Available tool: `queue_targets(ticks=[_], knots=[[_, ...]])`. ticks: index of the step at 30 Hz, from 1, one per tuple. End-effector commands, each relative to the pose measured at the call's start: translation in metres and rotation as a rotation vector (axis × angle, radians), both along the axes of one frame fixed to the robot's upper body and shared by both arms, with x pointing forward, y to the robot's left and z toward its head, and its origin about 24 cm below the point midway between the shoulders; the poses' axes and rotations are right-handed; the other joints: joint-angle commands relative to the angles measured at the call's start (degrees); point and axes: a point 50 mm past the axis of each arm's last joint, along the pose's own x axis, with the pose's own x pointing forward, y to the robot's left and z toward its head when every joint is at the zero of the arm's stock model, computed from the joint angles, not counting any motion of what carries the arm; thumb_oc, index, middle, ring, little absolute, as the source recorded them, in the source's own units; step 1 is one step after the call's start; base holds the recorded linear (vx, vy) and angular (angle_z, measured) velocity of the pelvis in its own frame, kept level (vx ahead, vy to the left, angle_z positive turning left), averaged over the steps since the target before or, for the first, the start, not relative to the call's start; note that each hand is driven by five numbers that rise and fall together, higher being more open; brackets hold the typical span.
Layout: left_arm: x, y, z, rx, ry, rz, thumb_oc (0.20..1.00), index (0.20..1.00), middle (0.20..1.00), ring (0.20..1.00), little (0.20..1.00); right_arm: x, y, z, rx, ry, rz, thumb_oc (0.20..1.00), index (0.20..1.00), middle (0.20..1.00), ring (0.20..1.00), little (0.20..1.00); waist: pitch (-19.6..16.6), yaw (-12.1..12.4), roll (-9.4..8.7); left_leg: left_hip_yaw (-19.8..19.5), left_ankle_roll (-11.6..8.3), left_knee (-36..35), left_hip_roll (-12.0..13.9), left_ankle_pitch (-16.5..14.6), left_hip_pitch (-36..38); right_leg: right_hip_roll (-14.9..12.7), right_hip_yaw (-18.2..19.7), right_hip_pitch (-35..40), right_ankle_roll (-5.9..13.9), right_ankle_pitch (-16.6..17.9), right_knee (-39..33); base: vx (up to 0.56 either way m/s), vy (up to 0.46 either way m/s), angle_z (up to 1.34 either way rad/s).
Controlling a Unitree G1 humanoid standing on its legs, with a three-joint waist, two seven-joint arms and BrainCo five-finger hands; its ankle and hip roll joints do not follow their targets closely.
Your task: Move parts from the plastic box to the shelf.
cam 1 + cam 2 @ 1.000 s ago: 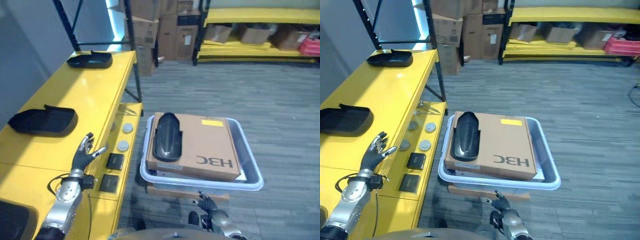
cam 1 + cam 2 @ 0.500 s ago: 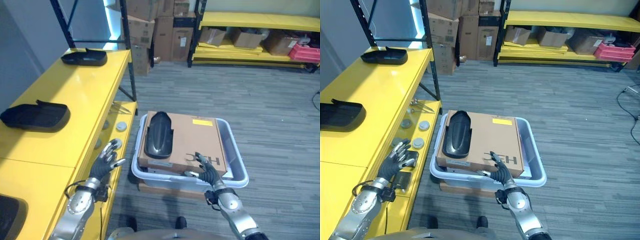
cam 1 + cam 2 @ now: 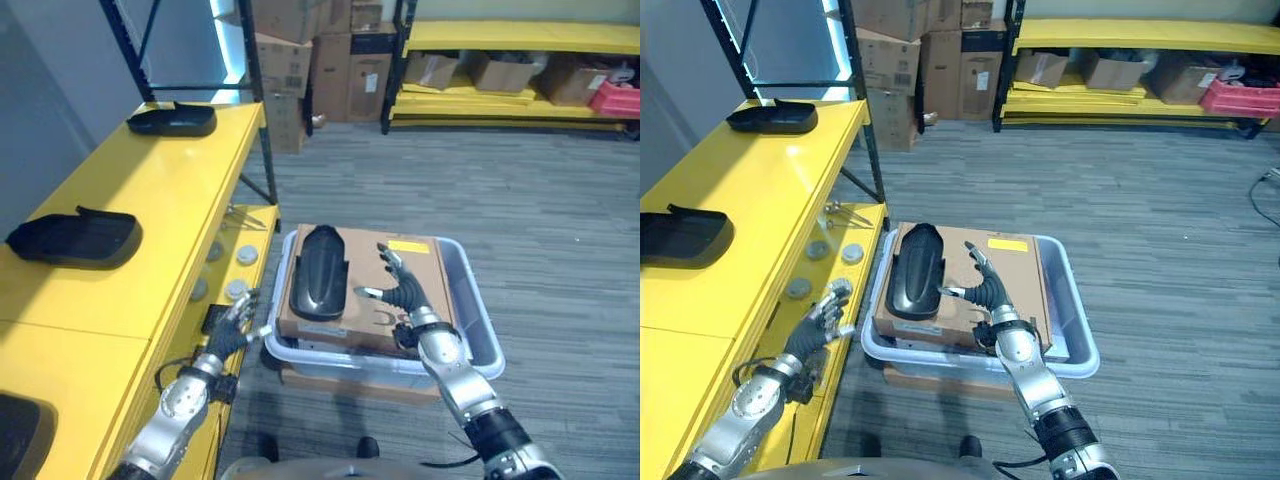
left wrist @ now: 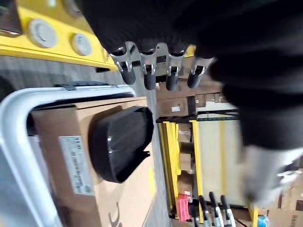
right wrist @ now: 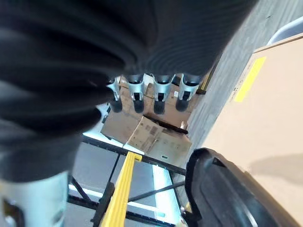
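One black part (image 3: 322, 272) is left in the plastic box (image 3: 476, 320), lying flat on a cardboard carton (image 3: 420, 290) that fills most of the box. Three similar parts (image 3: 72, 238) are already set on the yellow shelf (image 3: 170, 200), well off to the left hand's side.

Step judged: reach and pick. The part is best taken from both long edges, right hand (image 3: 398, 290) on its near side and left hand (image 3: 236, 318) brought in over the box rim, then lifted straight up so the carton isn't dragged. The glossy curved shell looks likely to slip, so a wrap round the edges is preferred to a fingertip pinch.

Right hand: fingers spread and nearly straight, nothing held, hovering over the carton with the part just beside its thumb side. Contact with the carton can't be confirmed.

Left hand: fingers relaxed and extended, nothing held, outside the box between its rim and the shelf edge. In the left wrist view the part (image 4: 120, 149) lies ahead of the fingertips (image 4: 150, 78), apart from them.
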Motion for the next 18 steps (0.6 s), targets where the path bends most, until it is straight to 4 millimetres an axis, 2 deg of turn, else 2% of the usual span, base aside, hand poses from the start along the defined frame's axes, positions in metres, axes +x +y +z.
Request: queue_targets(ticks=[1,2,6,8,11,18], knots=[[0.008,0.001,-0.004,0.078,-0.013,-0.011,1.0,1.0,1.0,1.0,1.0,0.028,0.003,0.032,-0.041,-0.152,-0.042,1.0,1.0,1.0,1.0,1.0,3.96,2.71,-2.6,-2.97,0.56,-0.02,1.7,-6.29,-0.13,0.11,-1.85,-0.34,1.95,-6.38,0.2,-0.05,-0.063,0.06],[0.008,0.0,-0.004,0.078,-0.015,-0.011,1.0,1.0,1.0,1.0,1.0,0.028,0.003,0.032,-0.042,-0.154,-0.043,1.0,1.0,1.0,1.0,1.0,3.94,2.71,-2.58,-2.97,0.55,-0.02,1.71,-6.27,-0.24,0.12,-1.85,-0.45,1.93,-6.36,0.2,-0.05,-0.054,0.03],[-0.011,0.01,-0.044,0.181,0.167,0.012,1.0,1.0,1.0,1.0,1.0,0.056,0.008,0.048,-0.007,-0.196,-0.14,1.0,1.0,1.0,1.0,1.0,6.31,4.73,-3.79,-3.7,0.17,-0.02,2.51,-4.91,-4.32,1.24,-1.91,-4.11,1.73,-6.04,0.2,-0.1,-0.049,0.1],[-0.013,0.011,-0.05,0.206,0.19,0.021,1.0,1.0,1.0,1.0,1.0,0.061,0.01,0.052,-0.002,-0.208,-0.159,1.0,1.0,1.0,1.0,1.0,6.66,4.99,-3.94,-3.88,0.07,-0.02,2.58,-4.61,-5.13,1.31,-2.13,-4.74,1.72,-5.93,0.2,-0.06,-0.018,0.04],[-0.03,0.02,-0.076,0.301,0.31,0.078,1.0,1.0,1.0,1.0,1.0,0.075,0.006,0.062,-0.062,-0.248,-0.25,1.0,1.0,1.0,1.0,1.0,8.27,6.2,-4.61,-4.78,-0.28,-0.02,2.8,-3.66,-7.96,1.32,-3.38,-6.55,1.67,-5.75,0.2,-0.06,-0.028,0.13],[-0.027,0.029,-0.083,0.371,0.321,0.158,1.0,1.0,1.0,1.0,1.0,0.091,-0.005,0.069,-0.084,-0.226,-0.325,1.0,1.0,1.0,1.0,1.0,9.96,7.59,-5.02,-6.36,-0.77,-0.02,2.46,-2.26,-11.45,0.86,-5.29,-8.85,1.86,-5.19,0.2,-0.03,-0.006,0.17]])
